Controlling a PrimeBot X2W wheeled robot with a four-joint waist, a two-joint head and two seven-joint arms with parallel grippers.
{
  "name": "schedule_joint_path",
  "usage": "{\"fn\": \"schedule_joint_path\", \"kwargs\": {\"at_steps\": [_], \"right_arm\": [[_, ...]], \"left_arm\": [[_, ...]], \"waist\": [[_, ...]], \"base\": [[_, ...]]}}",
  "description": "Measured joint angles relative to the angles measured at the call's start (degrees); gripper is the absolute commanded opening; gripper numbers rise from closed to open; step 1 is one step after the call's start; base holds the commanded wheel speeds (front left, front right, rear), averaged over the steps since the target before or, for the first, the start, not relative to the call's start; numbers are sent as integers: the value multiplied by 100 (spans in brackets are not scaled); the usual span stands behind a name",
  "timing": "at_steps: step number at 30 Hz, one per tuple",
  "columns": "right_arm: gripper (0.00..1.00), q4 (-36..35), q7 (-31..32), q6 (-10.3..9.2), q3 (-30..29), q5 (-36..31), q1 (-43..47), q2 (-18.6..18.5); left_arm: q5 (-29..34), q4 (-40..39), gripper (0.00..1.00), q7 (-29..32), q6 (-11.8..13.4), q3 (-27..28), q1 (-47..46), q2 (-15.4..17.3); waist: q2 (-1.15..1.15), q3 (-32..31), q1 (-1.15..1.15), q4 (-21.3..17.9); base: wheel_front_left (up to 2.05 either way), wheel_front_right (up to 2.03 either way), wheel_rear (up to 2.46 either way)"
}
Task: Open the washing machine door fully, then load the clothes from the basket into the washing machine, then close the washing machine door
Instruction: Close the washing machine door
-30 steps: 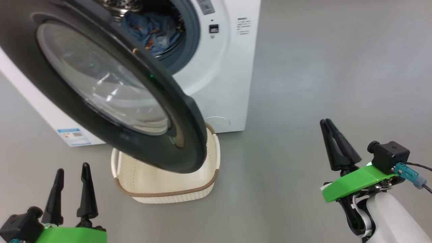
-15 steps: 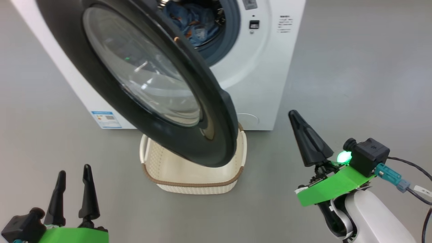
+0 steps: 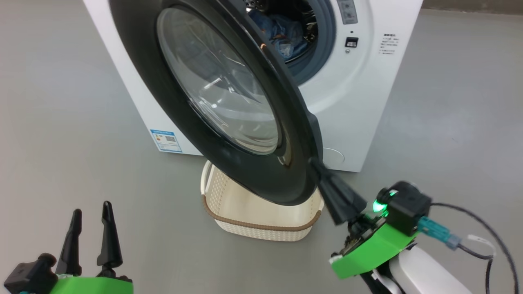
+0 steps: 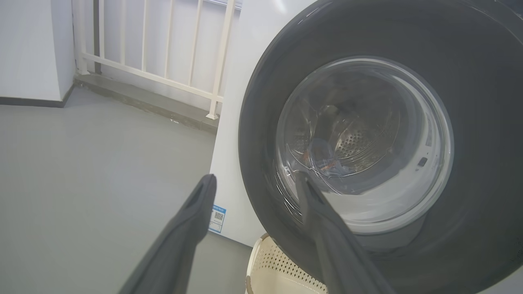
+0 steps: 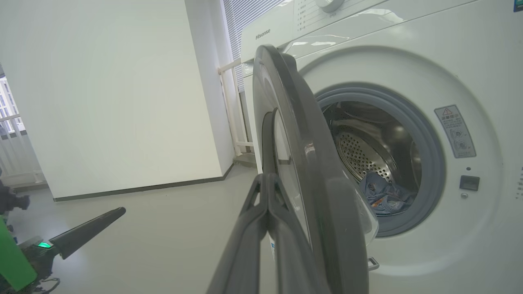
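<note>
Closing stage of a laundry load: the washing machine door [image 3: 229, 102] stands half open, swung out over the basket [image 3: 261, 226], which sits on the floor [image 3: 61, 122] against the foot of the washing machine [image 3: 367, 106]. The clothes [image 3: 282, 34] lie bunched low in the drum [image 5: 359, 151], and no garment shows in the visible part of the basket. Change over the last second: the right gripper [image 3: 318, 167], then well off to the door's right with fingers nearly together, has clenched on nothing and come in to the door's lower free edge, touching it or just beside it. From its own wrist the joined fingers lie along the door's outer face. The machine's drift across the head view is the camera's own movement. Loading looks finished, so the step in hand is probably pushing the door shut. The left gripper [image 3: 92, 209] hangs low at the left, fingers spread and holding nothing, well apart from the door. The door's arc runs toward the grey ring [image 5: 433, 163], passing above the basket's rim.
</note>
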Motion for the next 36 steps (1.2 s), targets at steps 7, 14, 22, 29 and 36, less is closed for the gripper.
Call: {"fn": "schedule_joint_path", "kwargs": {"at_steps": [7,14,22,29,36], "right_arm": [[0,767,1,0,470,320,-48,-115],[0,1452,1,0,837,588,-476,-215],[0,2033,1,0,1003,720,-943,-356],[0,2262,1,0,949,817,-1050,-412],[0,2312,1,26,625,811,-1179,-563]], "left_arm": [[0,49,100,0,0,-18,23,-41],[-1,75,100,0,-1,-26,91,-75],[-10,92,100,0,-2,-62,83,-154],[-10,105,100,0,-10,-62,71,-157],[-26,105,100,0,-10,-79,-44,-159]], "waist": [[0,-87,0,197],[0,-66,0,372],[0,103,0,527],[0,206,0,634],[0,427,0,656]], "base": [[0,0,0],[0,0,0],[0,0,0],[0,0,0],[0,0,0]]}}
